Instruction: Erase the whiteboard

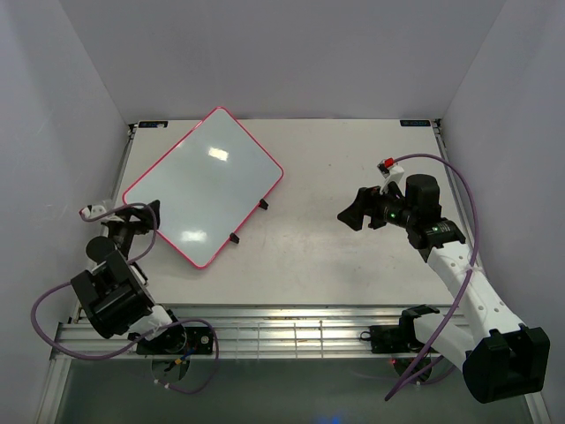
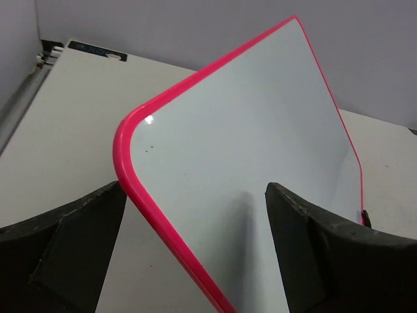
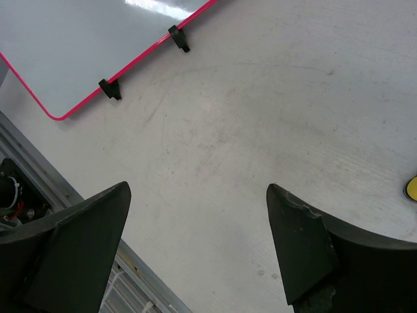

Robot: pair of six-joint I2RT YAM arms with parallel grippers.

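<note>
The whiteboard [image 1: 205,184], white with a thin pink-red frame and black clip feet, lies turned diagonally at the back left of the table. Its face shows no marks. My left gripper [image 1: 146,219] is open at the board's left corner; in the left wrist view the board [image 2: 260,150] takes up the middle of the frame and its pink edge runs between the two fingers. My right gripper [image 1: 355,210] is open and empty over bare table to the right of the board. The right wrist view shows the board's near corner [image 3: 71,45] at the top left. A sliver of a yellow object [image 3: 411,188] shows at that view's right edge.
Two black clip feet [image 1: 234,238] stick out from the board's lower right edge. A metal rail [image 1: 291,336] runs along the table's near edge. White walls close in the table at the back and both sides.
</note>
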